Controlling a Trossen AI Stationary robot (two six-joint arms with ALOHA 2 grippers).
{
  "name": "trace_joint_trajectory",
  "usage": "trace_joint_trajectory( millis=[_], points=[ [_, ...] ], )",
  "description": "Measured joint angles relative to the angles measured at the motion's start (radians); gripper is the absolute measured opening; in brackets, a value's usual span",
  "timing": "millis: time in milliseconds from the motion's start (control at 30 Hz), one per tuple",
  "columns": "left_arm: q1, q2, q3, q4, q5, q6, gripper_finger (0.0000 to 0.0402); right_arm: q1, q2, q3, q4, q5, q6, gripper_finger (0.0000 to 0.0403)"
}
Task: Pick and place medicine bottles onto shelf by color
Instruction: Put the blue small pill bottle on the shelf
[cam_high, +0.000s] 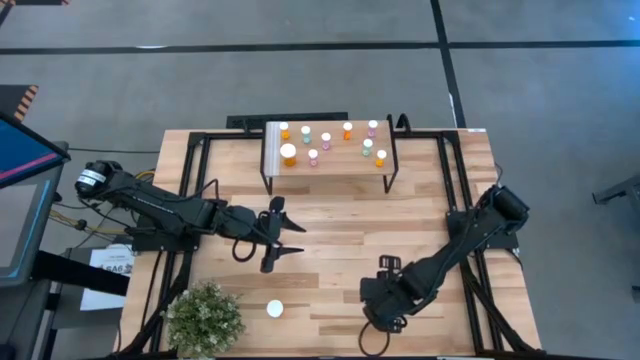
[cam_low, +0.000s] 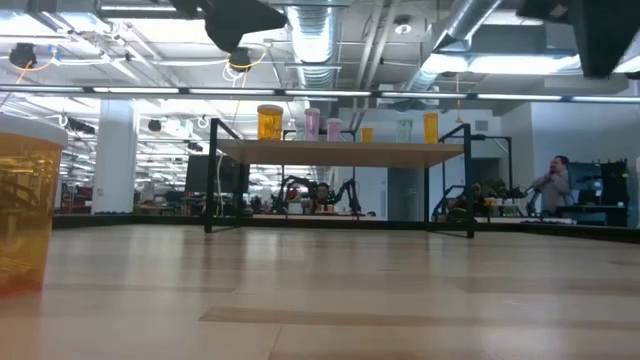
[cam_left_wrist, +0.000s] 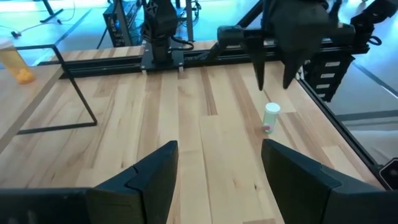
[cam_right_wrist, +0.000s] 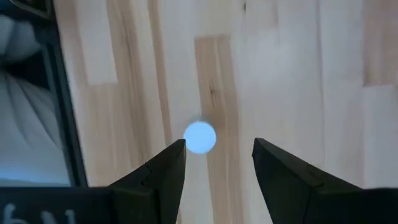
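White-capped bottle (cam_right_wrist: 199, 137) just below right tool (cam_right_wrist: 217, 163) (jaws apart).

Seen from above, the left arm (cam_high: 160, 205) reaches in from the left edge toward the middle of the frame, its left gripper (cam_high: 283, 238) spread open and empty. At lower right, the right arm (cam_high: 470, 235) folds down and leftward, its wrist bent toward the bottom edge; the right gripper (cam_right_wrist: 217, 168) also stands open and empty.

Grey floor (cam_high: 300, 80), exposed ceiling ducts (cam_low: 320, 40), seated person (cam_low: 552, 185)
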Motion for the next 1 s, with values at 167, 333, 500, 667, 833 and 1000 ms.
trace_joint_trajectory(
  millis=[167,333,500,667,833,1000],
  points=[
    [-0.014,0.000,0.000,0.002,-0.001,0.004,0.0221,0.023,-0.040,0.000,0.070,0.067,0.046,0.0211],
    [-0.014,0.000,0.000,0.004,-0.001,0.008,0.0221,0.050,-0.046,0.000,0.107,0.119,0.061,0.0211],
    [-0.014,0.000,0.000,0.004,-0.002,0.007,0.0221,0.057,-0.067,-0.086,0.165,0.107,0.089,0.0210],
    [-0.014,0.000,0.000,0.004,-0.002,0.006,0.0221,0.055,-0.159,-0.218,0.259,0.100,0.143,0.0210],
    [-0.014,0.000,0.000,0.004,-0.003,0.008,0.0221,0.055,-0.226,-0.275,0.320,0.127,0.173,0.0204],
    [-0.014,0.000,0.000,0.007,-0.003,0.008,0.0221,0.049,-0.189,-0.284,0.348,0.120,0.195,0.0200]
  ],
)
